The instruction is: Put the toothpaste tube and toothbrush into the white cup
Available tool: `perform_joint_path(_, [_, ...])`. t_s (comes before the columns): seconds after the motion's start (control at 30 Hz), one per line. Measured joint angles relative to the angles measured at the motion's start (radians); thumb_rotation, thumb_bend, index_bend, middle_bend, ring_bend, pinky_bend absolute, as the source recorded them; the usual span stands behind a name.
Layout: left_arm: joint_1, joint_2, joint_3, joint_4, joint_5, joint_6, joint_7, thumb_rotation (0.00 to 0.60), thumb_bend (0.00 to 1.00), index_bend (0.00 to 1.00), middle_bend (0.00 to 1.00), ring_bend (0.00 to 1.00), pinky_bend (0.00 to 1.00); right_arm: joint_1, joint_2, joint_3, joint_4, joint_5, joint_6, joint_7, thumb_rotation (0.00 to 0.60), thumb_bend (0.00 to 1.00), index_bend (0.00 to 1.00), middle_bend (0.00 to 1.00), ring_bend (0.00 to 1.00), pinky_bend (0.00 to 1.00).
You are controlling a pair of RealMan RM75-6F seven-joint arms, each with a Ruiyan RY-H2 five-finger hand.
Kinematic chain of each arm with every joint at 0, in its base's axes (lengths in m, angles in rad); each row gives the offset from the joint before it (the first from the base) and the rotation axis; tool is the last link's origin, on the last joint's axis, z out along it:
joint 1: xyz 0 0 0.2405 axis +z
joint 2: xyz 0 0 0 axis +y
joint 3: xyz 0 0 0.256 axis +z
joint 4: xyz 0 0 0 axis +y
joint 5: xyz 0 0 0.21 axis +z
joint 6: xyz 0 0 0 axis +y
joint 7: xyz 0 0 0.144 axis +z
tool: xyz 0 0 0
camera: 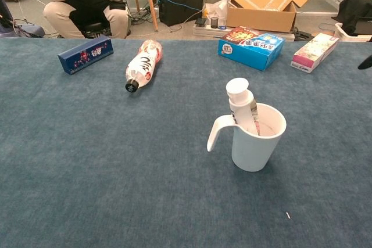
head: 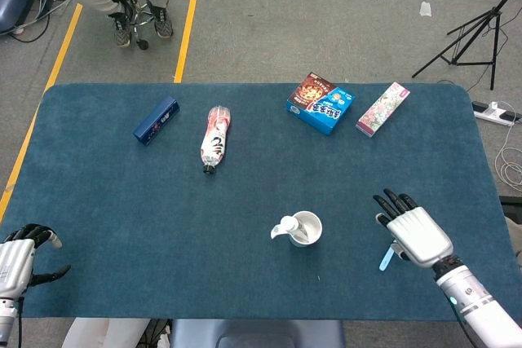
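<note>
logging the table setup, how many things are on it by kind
Boxes: 3 — dark blue box, blue snack box, pink box
Bottles: 1 — bottle, lying down
Cups: 1 — white cup
Toothpaste tubes: 1 — toothpaste tube, in the cup
Toothbrushes: 1 — toothbrush, partly under the right hand
Total: 7
</note>
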Motion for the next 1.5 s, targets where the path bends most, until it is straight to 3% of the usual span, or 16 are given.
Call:
perform_joint_path(0.7, [-0.004, -0.01, 0.001, 0.007, -0.01, -0.009, 0.012, 0.6, 0.0, 0.51, 0.38, 0.23, 0.28, -0.122, -0.126, 0.001, 0.326, -0.106, -0.056, 0.104, 0.6, 0.2, 0.44, 0.12, 0.0, 0.19])
perform_joint_path(1.5, [-0.005, -0.011, 0.0, 0.008, -0.013, -0.011, 0.013, 0.6, 0.0, 0.51, 0.38, 0.23, 0.28, -0.148, -0.242, 0.042, 0.461, -0.171, -0.112, 0.092, 0.6, 0.2, 0.45, 0.12, 0.0, 0.19])
